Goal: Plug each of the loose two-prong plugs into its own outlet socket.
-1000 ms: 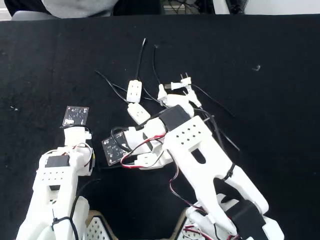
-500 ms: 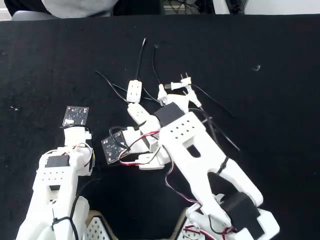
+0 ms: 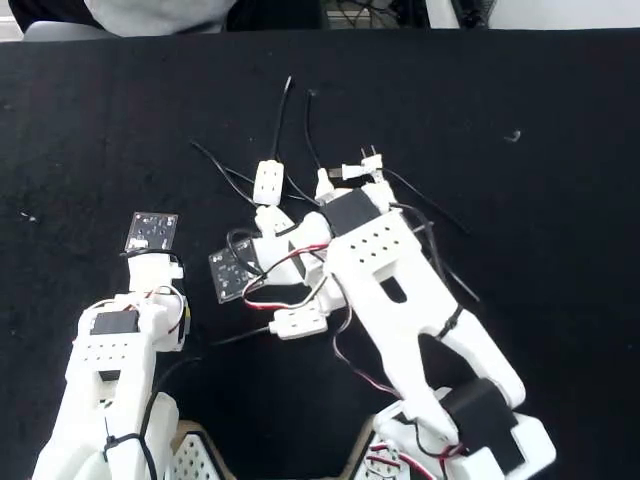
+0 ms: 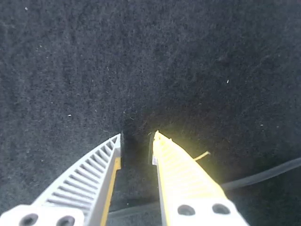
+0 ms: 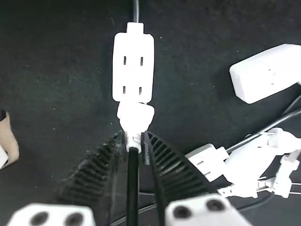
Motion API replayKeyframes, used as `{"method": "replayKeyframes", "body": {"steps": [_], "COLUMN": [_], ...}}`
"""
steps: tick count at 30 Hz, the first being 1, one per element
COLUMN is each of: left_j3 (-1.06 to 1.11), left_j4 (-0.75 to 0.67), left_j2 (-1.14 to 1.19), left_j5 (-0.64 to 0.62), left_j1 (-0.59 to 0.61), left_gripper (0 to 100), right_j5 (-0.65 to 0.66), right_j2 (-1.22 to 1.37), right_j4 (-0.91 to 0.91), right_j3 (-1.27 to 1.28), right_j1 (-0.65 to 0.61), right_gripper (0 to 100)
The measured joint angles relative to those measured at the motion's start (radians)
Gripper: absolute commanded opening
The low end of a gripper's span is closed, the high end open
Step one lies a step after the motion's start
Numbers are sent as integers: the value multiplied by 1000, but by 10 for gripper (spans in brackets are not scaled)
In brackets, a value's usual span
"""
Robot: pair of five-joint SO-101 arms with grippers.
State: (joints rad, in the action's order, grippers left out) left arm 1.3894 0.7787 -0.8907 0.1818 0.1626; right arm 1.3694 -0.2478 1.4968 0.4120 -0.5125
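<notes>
A white outlet block (image 5: 133, 67) with two pairs of slots lies on the black mat, also in the high view (image 3: 268, 182). My right gripper (image 5: 134, 137) is shut on the rear of a white two-prong plug (image 5: 135, 116), whose front end butts against the block's near end; its prongs are hidden. The plug's black cable runs back between the fingers. In the high view the held plug (image 3: 271, 215) sits at the block's right end. Loose plugs (image 3: 350, 170) lie to the right. My left gripper (image 4: 136, 136) rests on bare mat, slightly open and holding nothing.
A second white outlet block (image 5: 265, 73) and several loose plugs with cables (image 5: 254, 162) lie beside the right gripper. Thin black cables (image 3: 225, 175) trail across the mat. A white block (image 3: 298, 322) on a cable lies left of the right arm.
The right arm has shifted slightly up the high view, carrying the plug. The left arm has stayed still.
</notes>
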Motion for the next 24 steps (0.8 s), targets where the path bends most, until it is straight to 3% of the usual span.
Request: {"method": "replayKeyframes", "body": {"steps": [24], "left_j3": [0], "left_j4": [0], "left_j2": [0], "left_j5": [0], "left_j1": [0], "left_gripper": [116], "right_j5": [37], "right_j2": [3], "right_j4": [-8], "right_j3": [0], "right_j1": [-15], "right_gripper": [11]}}
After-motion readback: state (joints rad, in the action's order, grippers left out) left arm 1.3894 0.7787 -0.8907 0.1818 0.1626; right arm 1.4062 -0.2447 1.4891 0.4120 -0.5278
